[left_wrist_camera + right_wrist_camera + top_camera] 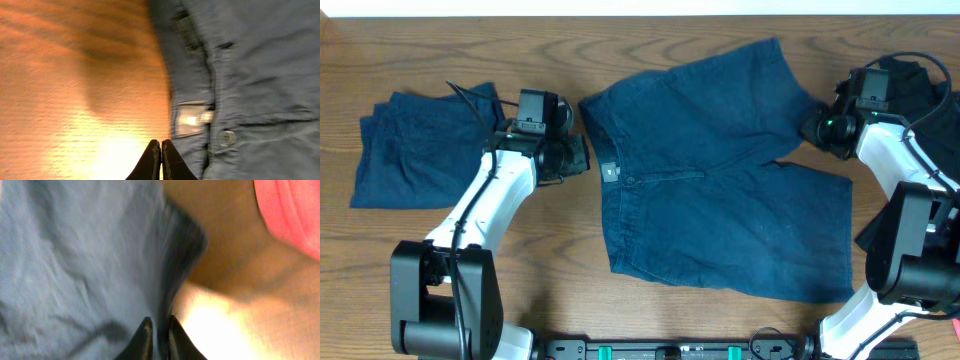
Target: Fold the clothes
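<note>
Dark navy shorts point(720, 190) lie spread flat on the table, waistband to the left and two legs to the right. My left gripper point(582, 155) is shut and empty. In the left wrist view its tips point(161, 145) sit over bare wood just beside the waistband point(190, 75), near the label point(192, 119) and button point(227, 137). My right gripper point(812, 128) is at the hem of the far leg. In the right wrist view its fingers point(159, 322) are closed on the dark edge of the shorts' fabric point(75, 255).
A folded navy garment point(420, 145) lies at the left of the wooden table point(570, 280). A black garment point(920, 85) lies at the far right behind the right arm. A coral-red garment point(290, 210) shows in the right wrist view.
</note>
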Action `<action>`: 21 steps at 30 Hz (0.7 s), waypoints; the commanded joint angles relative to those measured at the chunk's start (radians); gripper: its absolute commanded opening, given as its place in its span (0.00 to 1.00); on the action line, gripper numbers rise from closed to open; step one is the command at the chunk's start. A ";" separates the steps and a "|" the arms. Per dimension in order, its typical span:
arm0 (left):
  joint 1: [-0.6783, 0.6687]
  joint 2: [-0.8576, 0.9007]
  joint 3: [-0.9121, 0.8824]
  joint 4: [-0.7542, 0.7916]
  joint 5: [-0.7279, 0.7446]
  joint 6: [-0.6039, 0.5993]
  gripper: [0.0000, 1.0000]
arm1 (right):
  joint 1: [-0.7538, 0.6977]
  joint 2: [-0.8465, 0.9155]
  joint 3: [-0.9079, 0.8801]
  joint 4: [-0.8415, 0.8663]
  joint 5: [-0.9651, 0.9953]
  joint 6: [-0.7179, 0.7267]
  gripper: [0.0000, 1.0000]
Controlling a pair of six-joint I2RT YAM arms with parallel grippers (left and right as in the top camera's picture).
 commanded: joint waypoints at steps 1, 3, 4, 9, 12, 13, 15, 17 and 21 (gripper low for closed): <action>0.000 -0.008 0.009 -0.018 0.146 0.017 0.06 | 0.021 -0.004 -0.002 -0.055 0.021 -0.026 0.17; -0.013 -0.008 0.005 -0.021 0.198 0.017 0.08 | 0.031 -0.004 -0.002 -0.082 0.028 -0.056 0.19; -0.021 -0.008 0.002 -0.019 0.202 0.017 0.13 | 0.034 -0.004 -0.002 -0.090 0.033 -0.063 0.20; -0.063 0.016 -0.018 0.013 0.202 0.016 0.46 | 0.040 -0.004 -0.002 -0.137 0.043 -0.063 0.21; -0.089 0.056 -0.019 0.030 0.202 0.016 0.48 | 0.040 -0.004 -0.002 -0.164 0.046 -0.063 0.21; -0.097 0.072 -0.019 0.037 0.202 0.016 0.48 | 0.040 -0.004 -0.002 -0.172 0.046 -0.063 0.21; -0.111 0.112 -0.019 0.058 0.201 0.016 0.48 | 0.040 -0.004 -0.002 -0.189 0.047 -0.063 0.21; -0.116 0.149 -0.019 0.079 0.201 0.017 0.49 | 0.040 -0.004 -0.002 -0.200 0.047 -0.063 0.21; -0.116 0.202 -0.018 0.123 0.202 0.016 0.49 | 0.040 -0.004 -0.002 -0.221 0.047 -0.063 0.21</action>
